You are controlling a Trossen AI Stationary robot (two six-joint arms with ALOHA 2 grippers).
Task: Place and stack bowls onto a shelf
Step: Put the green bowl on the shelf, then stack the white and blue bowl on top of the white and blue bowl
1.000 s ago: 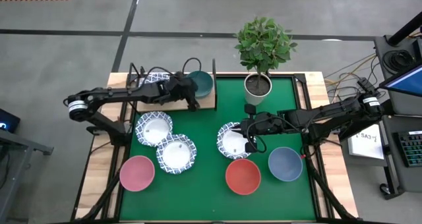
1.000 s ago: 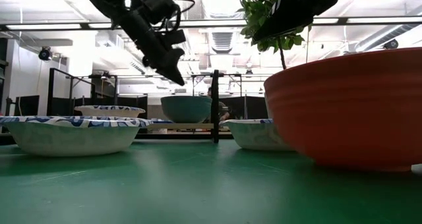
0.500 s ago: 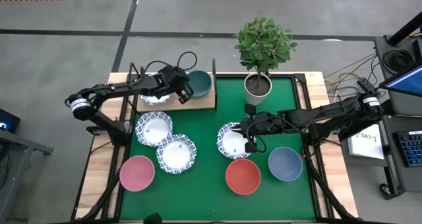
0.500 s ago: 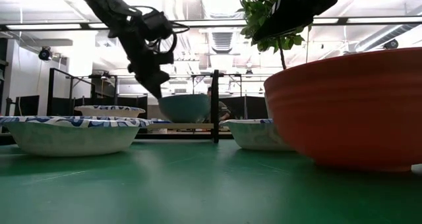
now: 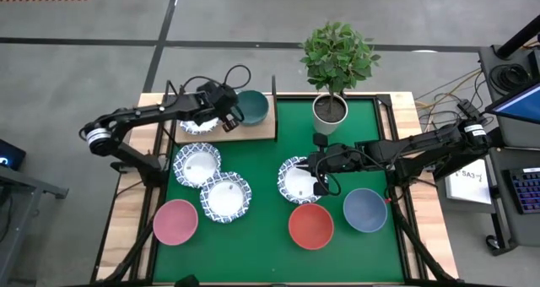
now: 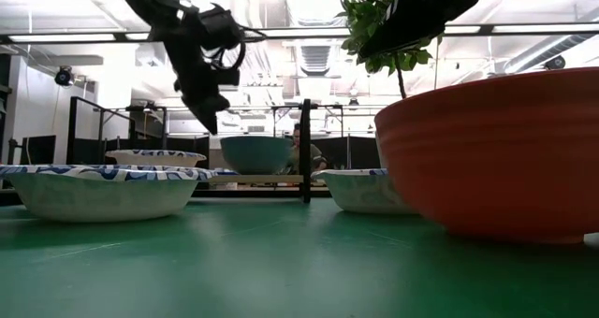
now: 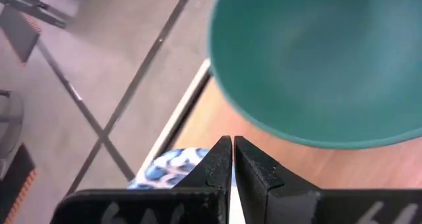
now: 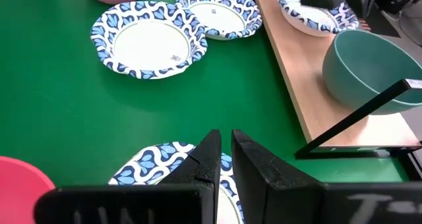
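Note:
On the wooden shelf (image 5: 256, 132) stand the green bowl (image 5: 253, 107) and one white-blue bowl (image 5: 194, 121), each on its base. My left gripper (image 5: 227, 119) hovers shut between them, above the board; in the left wrist view it (image 7: 232, 159) points at the green bowl's (image 7: 316, 59) near wall. My right gripper (image 5: 320, 177) is shut and hangs over the right rim of a white-blue bowl (image 5: 297, 181) on the mat. Two more white-blue bowls (image 5: 197, 165) (image 5: 225, 196), the pink (image 5: 175, 222), red (image 5: 310, 226) and grey-blue (image 5: 365, 209) bowls sit on the green mat.
A potted plant (image 5: 330, 110) stands at the mat's far edge, right of the shelf. A black upright (image 5: 273, 93) rises at the shelf's right end, beside the green bowl. The red bowl (image 6: 487, 150) fills the low view's right side. Bare mat (image 5: 261, 236) lies between the front bowls.
My left gripper has drawn back from the green bowl's near-left side toward the table's left, along the shelf, dipping and then rising a little. The green bowl has shifted slightly toward the left on the board. My right arm has kept still.

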